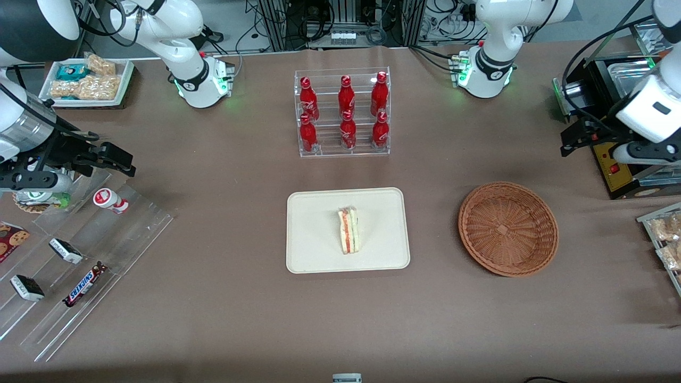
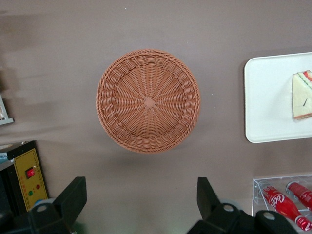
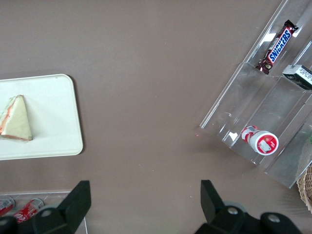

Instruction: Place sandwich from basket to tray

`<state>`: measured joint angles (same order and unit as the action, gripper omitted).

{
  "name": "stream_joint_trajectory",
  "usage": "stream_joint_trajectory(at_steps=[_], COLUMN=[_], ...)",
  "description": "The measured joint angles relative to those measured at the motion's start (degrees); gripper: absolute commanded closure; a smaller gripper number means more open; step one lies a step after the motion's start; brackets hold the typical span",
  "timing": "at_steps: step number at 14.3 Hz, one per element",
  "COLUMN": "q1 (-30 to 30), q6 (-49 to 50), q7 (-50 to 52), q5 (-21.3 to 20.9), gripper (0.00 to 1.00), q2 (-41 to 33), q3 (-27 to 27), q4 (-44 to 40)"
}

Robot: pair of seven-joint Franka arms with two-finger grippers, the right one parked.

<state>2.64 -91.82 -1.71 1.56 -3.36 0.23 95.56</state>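
The sandwich lies on the cream tray near the table's middle, its red and green filling edge showing. It also shows in the left wrist view on the tray, and in the right wrist view on the tray. The brown wicker basket stands empty beside the tray, toward the working arm's end; it also shows in the left wrist view. My gripper is open and empty, raised above the table, farther from the front camera than the basket; its fingers stand wide apart.
A clear rack of red cola bottles stands farther from the front camera than the tray. A black appliance with a yellow panel sits beside my gripper. A snack tray lies at the working arm's end. Acrylic racks with snacks lie toward the parked arm's end.
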Motion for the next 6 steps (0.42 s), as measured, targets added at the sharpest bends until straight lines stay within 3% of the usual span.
stream_joint_trajectory(at_steps=[6], q1=[0.13], q6=[0.02], q7=[-0.53], q5=[0.13], gripper=[0.0], q2=[0.42], q3=[-0.62], q4=[0.11])
